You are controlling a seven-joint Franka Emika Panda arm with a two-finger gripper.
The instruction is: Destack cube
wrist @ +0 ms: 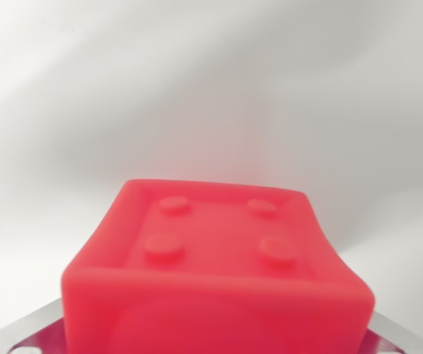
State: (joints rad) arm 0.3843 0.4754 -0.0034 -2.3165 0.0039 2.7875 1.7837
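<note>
Red cube (215, 269) close under the wrist camera, at 6 o'clock in the wrist view

Studded face up, four studs showing; no long axis; metal gripper parts (38, 328) flank it, grip state unclear

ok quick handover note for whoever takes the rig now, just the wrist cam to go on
Gripper: the fingers are not clearly in view, so open or shut cannot be told; metal parts show at the bottom corners.
Red cube: fills the lower centre, very close to the camera, four-stud face up, blurred.
Surroundings: plain white surface, no second cube visible.
Done: unclear whether the cube is lifted off a stack.
Left: confirm the grasp, then set the cube down apart.
</note>
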